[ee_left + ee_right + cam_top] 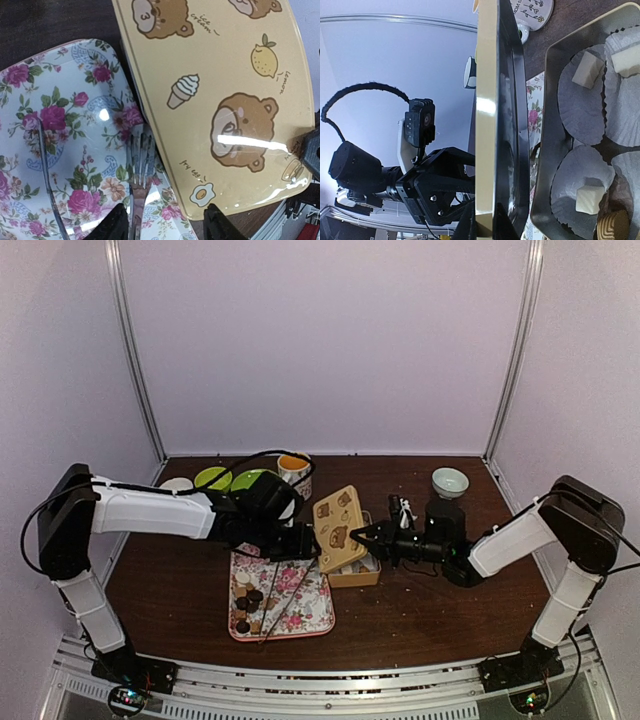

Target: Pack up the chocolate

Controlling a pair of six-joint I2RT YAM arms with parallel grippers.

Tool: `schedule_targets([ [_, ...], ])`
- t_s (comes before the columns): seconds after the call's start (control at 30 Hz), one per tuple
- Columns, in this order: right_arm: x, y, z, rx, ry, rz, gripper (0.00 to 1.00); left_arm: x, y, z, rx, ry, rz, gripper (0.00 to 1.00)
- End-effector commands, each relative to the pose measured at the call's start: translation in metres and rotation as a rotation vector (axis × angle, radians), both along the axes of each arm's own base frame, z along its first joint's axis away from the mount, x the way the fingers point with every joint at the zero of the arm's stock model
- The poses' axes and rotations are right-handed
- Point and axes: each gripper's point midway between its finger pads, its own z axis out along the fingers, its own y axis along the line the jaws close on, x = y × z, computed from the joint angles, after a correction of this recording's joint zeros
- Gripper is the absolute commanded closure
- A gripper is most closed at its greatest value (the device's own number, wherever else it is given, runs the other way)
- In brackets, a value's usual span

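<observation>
While our right pincer (366,535) grips the one bear-printed lid (338,523) on edge beside the single open tin (358,575), our left pincer (167,226) hangs with jaws wide apart, holding nothing, over the floral tray (30,125). The fork end of the one pair of tongs (137,185) lies between its fingers. We count about five dark chocolate pieces (246,605) at the tray's near end, towards our bases from that pincer, with the left arm nearer. The tongs' long axis runs the same way, just beside them. Three pale blocks (586,70) and one tan ridged piece (612,226) sit in the tin's paper cups (580,100).
</observation>
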Motion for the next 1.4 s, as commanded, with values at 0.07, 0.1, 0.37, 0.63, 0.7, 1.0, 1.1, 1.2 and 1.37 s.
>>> schedule_targets([
  [0.07, -0.003, -0.012, -0.012, -0.033, -0.001, -0.024, 0.97, 0.012, -0.018, 0.008, -0.057, -0.018, -0.034, 0.47],
  [0.1, -0.003, -0.013, -0.014, -0.045, -0.001, -0.028, 0.97, 0.012, -0.02, 0.008, -0.059, -0.017, -0.038, 0.47],
  [0.37, 0.001, -0.022, -0.024, -0.098, -0.001, -0.052, 0.91, 0.013, -0.033, 0.003, -0.083, -0.002, -0.074, 0.5],
  [0.63, 0.014, -0.035, -0.035, -0.191, -0.017, -0.1, 0.89, 0.017, -0.035, -0.009, -0.073, 0.022, -0.058, 0.52],
  [0.7, 0.015, -0.038, -0.04, -0.236, -0.022, -0.106, 0.87, 0.018, -0.035, -0.012, -0.076, 0.029, -0.059, 0.52],
  [1.0, 0.021, -0.044, -0.043, -0.326, -0.042, -0.127, 0.82, 0.02, -0.045, -0.015, -0.096, 0.044, -0.078, 0.64],
  [1.1, 0.022, -0.052, -0.042, -0.383, -0.062, -0.144, 0.79, 0.02, -0.048, -0.016, -0.106, 0.048, -0.086, 0.67],
  [1.2, 0.023, -0.056, -0.041, -0.438, -0.076, -0.146, 0.77, 0.021, -0.05, -0.018, -0.107, 0.052, -0.091, 0.68],
  [1.37, 0.021, -0.064, -0.041, -0.52, -0.09, -0.149, 0.67, 0.022, -0.052, -0.02, -0.104, 0.055, -0.093, 0.68],
])
